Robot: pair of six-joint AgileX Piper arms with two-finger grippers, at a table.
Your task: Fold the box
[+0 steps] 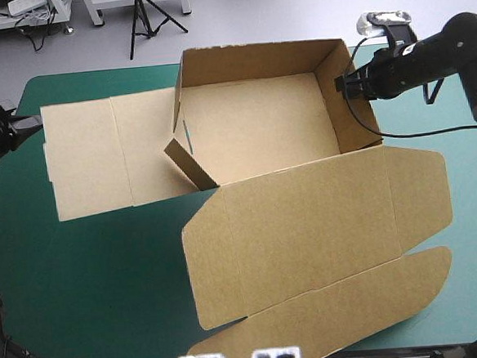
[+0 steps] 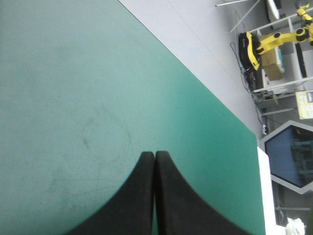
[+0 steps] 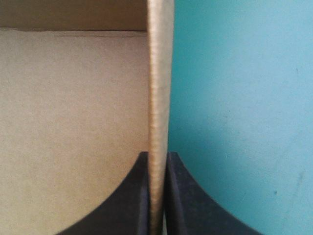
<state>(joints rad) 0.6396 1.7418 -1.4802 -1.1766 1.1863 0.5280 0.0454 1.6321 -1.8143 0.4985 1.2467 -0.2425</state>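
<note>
High view: brown box [image 1: 259, 128] sits mid-table on the teal-green cover [image 1: 105, 262], part built. Far wall and right wall [image 1: 356, 97] are up. The lid [image 1: 315, 223] lies flat on the box's near side, reaching the table's near edge. A side panel [image 1: 98, 156] lies flat off the box's left. One loose flap [image 1: 190, 162] stands tilted inside the box's near-left corner, in the way of that side. The right gripper [image 1: 348, 83] is at the top edge of the right wall, near its far end. The left gripper [image 1: 30, 124] is just off the side panel's left edge, apart from it.

Left wrist view: black fingers [image 2: 137, 196] pressed together in one arch, nothing between them, bare cover under and ahead.

Right wrist view: black fingers [image 3: 127, 200] pinched narrow on the right wall's edge, the board running straight ahead between them. Box floor lies on one side of the wall, cover on the other.
</note>
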